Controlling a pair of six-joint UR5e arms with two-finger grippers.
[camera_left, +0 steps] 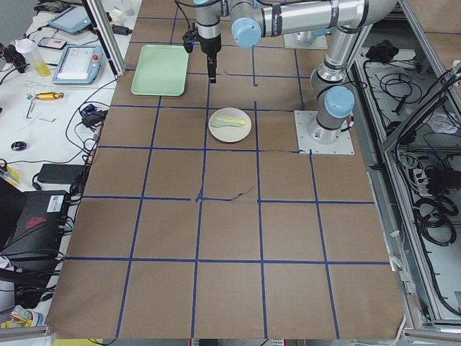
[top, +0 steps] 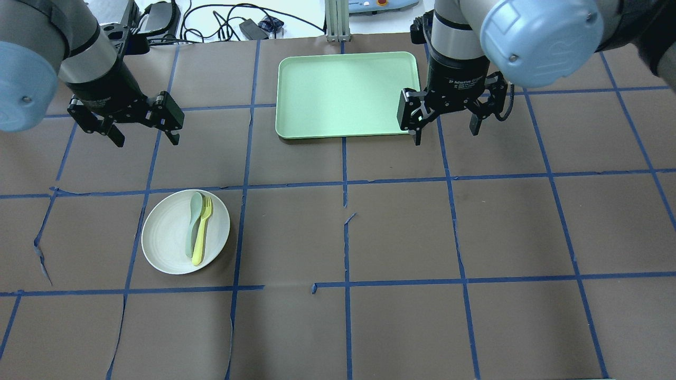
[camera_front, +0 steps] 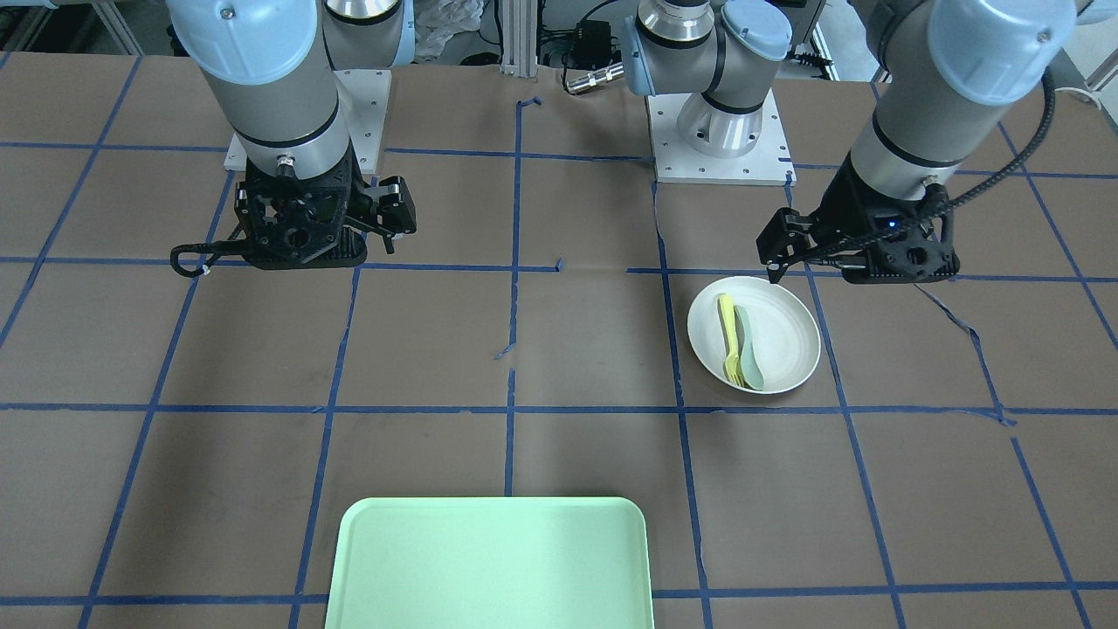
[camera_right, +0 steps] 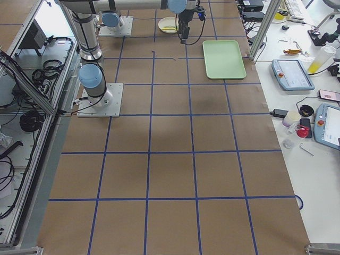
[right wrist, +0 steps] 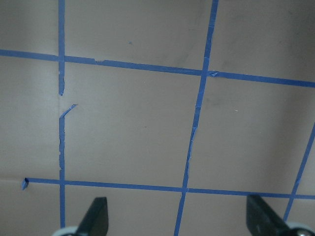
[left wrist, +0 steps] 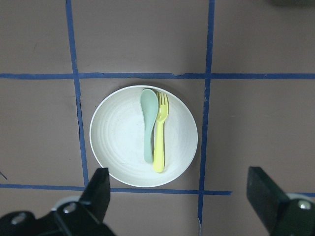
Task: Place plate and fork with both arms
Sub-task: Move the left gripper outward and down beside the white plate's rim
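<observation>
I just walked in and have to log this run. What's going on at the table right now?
Nothing is being held yet. The plate sits on the table with the yellow fork and a grey-green spoon lying side by side in it. The left gripper hovers open near the plate, touching nothing. The right gripper hangs open and empty by a corner of the bare green tray.

The round shallow plate (top: 163, 237) is off-white with faint concentric rings. The slim plastic fork (top: 202, 232) is bright yellow, the plastic spoon (top: 193, 227) pale grey-green, the rectangular tray (top: 338, 95) mint green. The brown paper table cover (top: 401, 232) carries a blue tape grid (top: 343, 182). The left arm (top: 90, 58) and right arm (top: 457, 42) are silver-grey with light-blue caps; the left gripper (top: 147, 140) and right gripper (top: 445, 134) are black.
</observation>
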